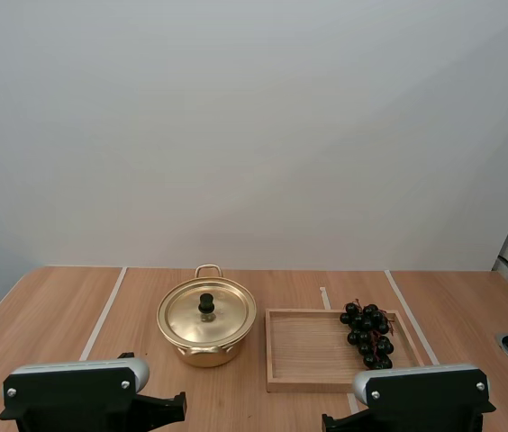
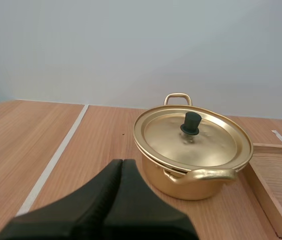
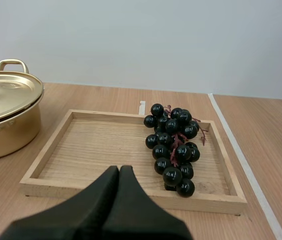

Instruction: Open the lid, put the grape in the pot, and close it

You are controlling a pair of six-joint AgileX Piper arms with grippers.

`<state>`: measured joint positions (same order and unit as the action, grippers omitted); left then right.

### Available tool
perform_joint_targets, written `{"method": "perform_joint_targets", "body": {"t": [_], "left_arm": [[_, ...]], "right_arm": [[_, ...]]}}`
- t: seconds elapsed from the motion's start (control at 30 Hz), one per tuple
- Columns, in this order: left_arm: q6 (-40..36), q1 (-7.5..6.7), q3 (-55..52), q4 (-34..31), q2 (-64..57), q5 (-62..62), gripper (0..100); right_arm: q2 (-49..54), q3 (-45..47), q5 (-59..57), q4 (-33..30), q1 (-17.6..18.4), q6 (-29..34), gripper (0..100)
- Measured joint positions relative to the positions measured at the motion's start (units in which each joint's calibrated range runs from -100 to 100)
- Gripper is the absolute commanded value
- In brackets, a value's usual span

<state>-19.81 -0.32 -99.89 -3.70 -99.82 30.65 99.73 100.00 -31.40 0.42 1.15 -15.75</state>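
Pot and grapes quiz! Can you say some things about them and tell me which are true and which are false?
1. The lid is on the pot. True.
2. The grapes are inside the pot. False: they lie in the wooden tray.
3. The tray sits to the right of the pot. True.
4. The left jaws hold the lid's knob. False: they are shut on nothing, apart from the pot.

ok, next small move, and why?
Probably open the left gripper and reach for the black knob on the round gold lid: it covers the gold metal pot, the dark grape bunch lies in the wooden tray, and that gripper is shut.
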Motion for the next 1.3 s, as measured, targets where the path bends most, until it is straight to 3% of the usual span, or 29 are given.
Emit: {"method": "perform_joint_targets", "body": {"t": [0.2,0.47,0.63,0.83,0.9,1.0,1.03,1.07,1.17,1.3], "left_arm": [[0.0,0.00,4.0,0.0,0.0,0.7,0],[0.8,0.00,19.3,0.0,0.0,3.0,0],[3.3,0.00,31.7,0.0,-0.1,19.6,0],[4.5,0.00,36.0,-0.1,-0.2,29.6,2],[4.8,0.00,36.2,-0.1,-0.2,32.1,9],[5.7,0.00,36.3,-0.1,1.5,35.7,30],[6.2,0.00,36.3,-0.1,3.6,37.2,43],[6.8,0.00,36.3,-0.1,5.4,37.8,54],[8.7,0.00,36.8,-0.2,12.6,39.1,100],[13.9,0.00,38.9,0.5,23.7,39.1,100]], "right_arm": [[0.0,-0.1,-1.6,0.5,0.0,0.0,0],[0.1,-16.5,-12.2,0.5,0.0,0.0,0],[0.3,-27.1,-23.0,0.3,0.0,0.0,0],[0.2,-34.6,-35.0,0.1,0.0,0.0,1],[0.3,-36.3,-36.8,0.0,0.0,0.0,27],[0.1,-38.1,-39.6,0.0,0.0,0.0,86],[-0.9,-38.9,-40.3,0.0,0.0,0.0,100],[-1.5,-39.1,-40.6,-0.4,0.0,0.1,100],[-4.9,-39.7,-41.1,-0.8,0.0,0.1,100],[-9.4,-39.9,-42.7,-1.1,0.0,0.1,100]]}}
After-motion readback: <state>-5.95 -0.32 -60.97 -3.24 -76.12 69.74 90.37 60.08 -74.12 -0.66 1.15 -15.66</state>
